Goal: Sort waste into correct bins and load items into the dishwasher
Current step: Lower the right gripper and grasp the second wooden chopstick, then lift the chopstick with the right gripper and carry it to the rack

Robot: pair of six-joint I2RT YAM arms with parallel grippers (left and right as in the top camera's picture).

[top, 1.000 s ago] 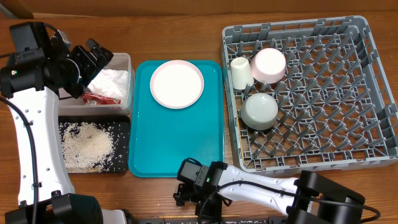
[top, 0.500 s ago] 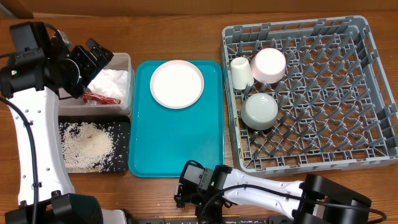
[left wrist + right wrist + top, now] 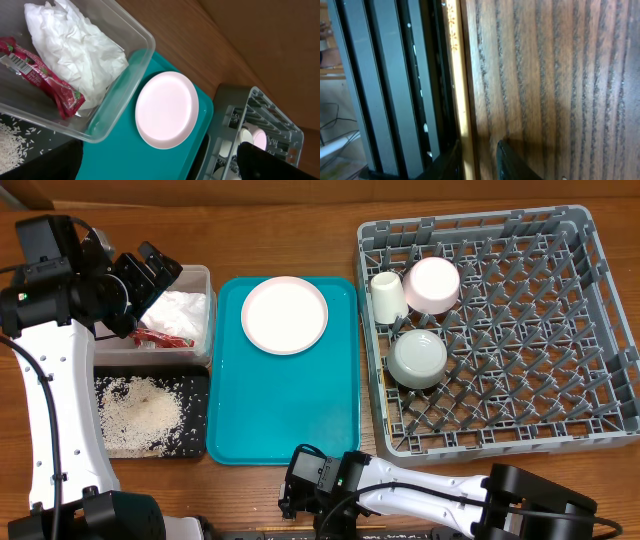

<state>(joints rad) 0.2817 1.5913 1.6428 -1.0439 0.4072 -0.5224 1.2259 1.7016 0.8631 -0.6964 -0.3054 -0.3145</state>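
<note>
My left gripper (image 3: pixel 160 265) is open and empty, above the clear tub (image 3: pixel 206 280), which holds the crumpled napkin (image 3: pixel 180 310) and the red wrapper (image 3: pixel 160 337). In the left wrist view I see the napkin (image 3: pixel 75 45), the wrapper (image 3: pixel 42 75) and the pink plate (image 3: pixel 166 110). Rice (image 3: pixel 140 412) lies in the black tray (image 3: pixel 197 442). The plate (image 3: pixel 285 315) sits on the teal tray (image 3: pixel 290 410). My right gripper (image 3: pixel 300 498) is at the table's front edge. Its jaws (image 3: pixel 477 150) stand narrowly apart over a pale wooden strip; I cannot tell if that is a chopstick.
The grey dish rack (image 3: pixel 530 360) on the right holds a white cup (image 3: pixel 388 296), a pink bowl (image 3: pixel 432 285) and a grey-white bowl (image 3: pixel 417 358) in its left part. Grey rails (image 3: pixel 385 90) run beyond the table's front edge.
My right gripper has stayed in place. The left arm and all objects have not moved.
</note>
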